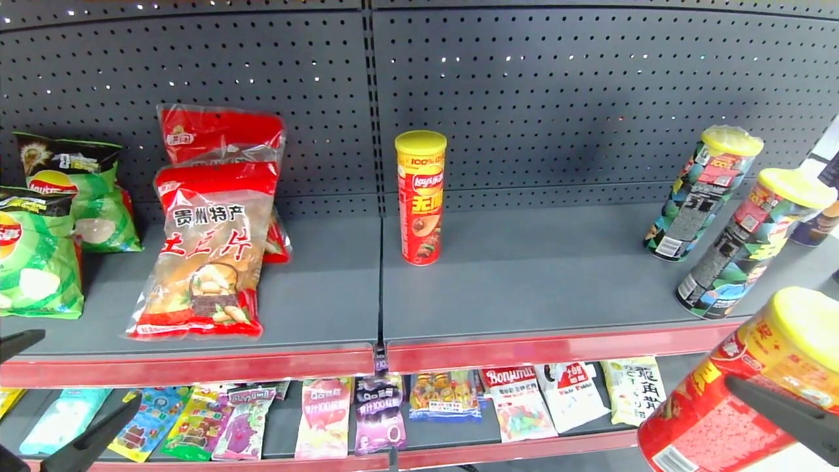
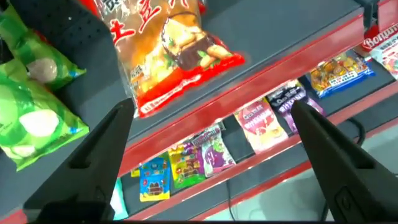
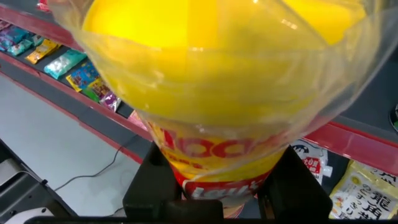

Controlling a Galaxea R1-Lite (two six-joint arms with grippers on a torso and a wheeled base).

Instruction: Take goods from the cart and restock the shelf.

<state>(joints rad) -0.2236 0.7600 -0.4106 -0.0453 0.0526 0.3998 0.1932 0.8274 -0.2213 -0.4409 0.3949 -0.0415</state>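
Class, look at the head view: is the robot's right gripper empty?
No, the right gripper is clamped around a red chip can with a yellow lid.

A red, yellow-lidded chip can (image 1: 711,410) leans tilted, low right before the shelf (image 1: 524,282).

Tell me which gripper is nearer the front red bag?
Left. The left gripper hangs open just below the bag; the right gripper holds a can far to its right.

Chip can (image 1: 420,196) mid shelf (image 1: 524,288); bags (image 1: 203,262) left, two cans (image 1: 701,196) right; packets (image 1: 380,413) below; held can (image 1: 695,419) front-right.
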